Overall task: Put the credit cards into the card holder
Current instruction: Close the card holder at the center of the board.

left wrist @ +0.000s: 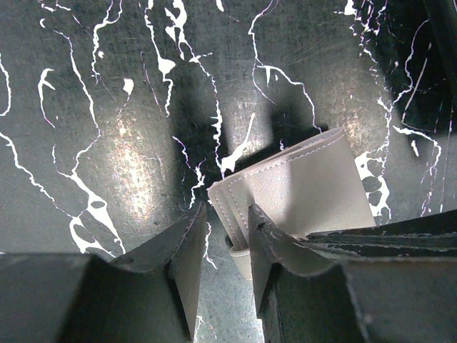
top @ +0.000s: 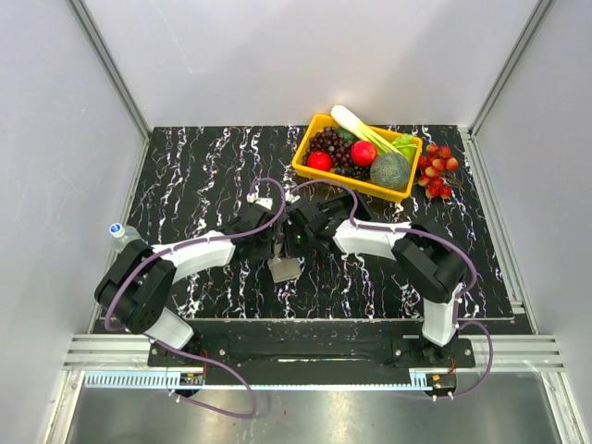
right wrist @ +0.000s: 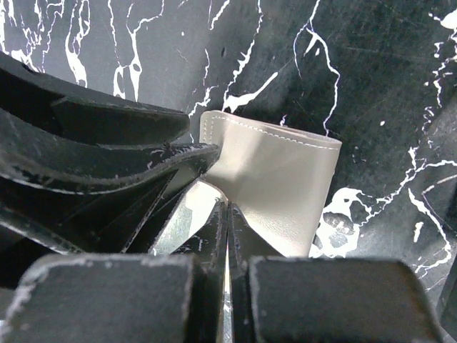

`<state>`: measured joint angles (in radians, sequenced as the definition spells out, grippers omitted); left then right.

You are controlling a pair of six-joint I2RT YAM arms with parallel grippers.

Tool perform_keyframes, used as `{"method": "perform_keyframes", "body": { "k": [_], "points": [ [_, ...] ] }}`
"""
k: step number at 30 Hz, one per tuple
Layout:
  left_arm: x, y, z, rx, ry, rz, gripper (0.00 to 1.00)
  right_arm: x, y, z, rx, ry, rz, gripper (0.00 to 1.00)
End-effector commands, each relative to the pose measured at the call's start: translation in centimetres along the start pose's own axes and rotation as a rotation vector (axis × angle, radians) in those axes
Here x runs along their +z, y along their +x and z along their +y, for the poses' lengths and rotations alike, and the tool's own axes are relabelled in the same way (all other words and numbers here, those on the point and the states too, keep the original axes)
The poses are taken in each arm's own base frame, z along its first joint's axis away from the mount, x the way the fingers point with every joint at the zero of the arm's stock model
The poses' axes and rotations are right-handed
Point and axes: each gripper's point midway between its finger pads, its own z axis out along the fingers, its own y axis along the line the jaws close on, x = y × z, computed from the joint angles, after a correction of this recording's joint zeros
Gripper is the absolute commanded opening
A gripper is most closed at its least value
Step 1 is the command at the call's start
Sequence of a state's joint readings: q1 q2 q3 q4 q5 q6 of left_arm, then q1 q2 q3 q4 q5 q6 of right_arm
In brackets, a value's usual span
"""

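Note:
The card holder (top: pixel 284 270) is a small pale grey stitched case lying on the black marbled table between the two arms. In the left wrist view the card holder (left wrist: pixel 307 186) has its layered left edge between my left gripper's (left wrist: pixel 225 229) fingers, which stand apart, the left finger clear of it. In the right wrist view my right gripper (right wrist: pixel 228 211) is shut, its tips pinching a fold of the card holder (right wrist: pixel 285 179). From above, the left gripper (top: pixel 276 252) and right gripper (top: pixel 294 248) meet just behind the holder. No credit cards are in view.
A yellow tray (top: pixel 319 123) with grapes, apples, a green vegetable and a leek stands at the back right. A bunch of red grapes (top: pixel 437 169) lies beside it. A small bottle (top: pixel 117 231) sits at the table's left edge.

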<state>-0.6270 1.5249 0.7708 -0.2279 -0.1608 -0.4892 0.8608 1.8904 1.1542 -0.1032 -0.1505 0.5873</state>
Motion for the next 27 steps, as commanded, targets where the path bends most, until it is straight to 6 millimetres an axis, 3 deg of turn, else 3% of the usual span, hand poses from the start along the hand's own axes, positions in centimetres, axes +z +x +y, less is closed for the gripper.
{"method": "perform_keyframes", "body": {
  "k": [1,11,17,23,27],
  "points": [
    [0.4,1.4,1.3,0.033,-0.056,0.049,0.34,-0.1,-2.5,0.3,-0.011,0.008,-0.061,0.00],
    [0.5,1.5,1.4,0.031,-0.063,0.052,0.33,-0.2,-1.0,-1.0,0.023,0.049,-0.024,0.00],
    [0.5,1.4,1.4,0.030,-0.065,0.053,0.33,-0.9,-0.5,0.4,0.041,-0.015,0.005,0.00],
    [0.5,1.5,1.5,0.030,-0.070,0.055,0.33,-1.5,0.0,0.1,0.064,-0.012,0.010,0.00],
    [0.6,1.4,1.5,0.033,-0.072,0.053,0.33,-0.7,0.8,-0.3,0.067,-0.007,0.035,0.00]
  ]
}}
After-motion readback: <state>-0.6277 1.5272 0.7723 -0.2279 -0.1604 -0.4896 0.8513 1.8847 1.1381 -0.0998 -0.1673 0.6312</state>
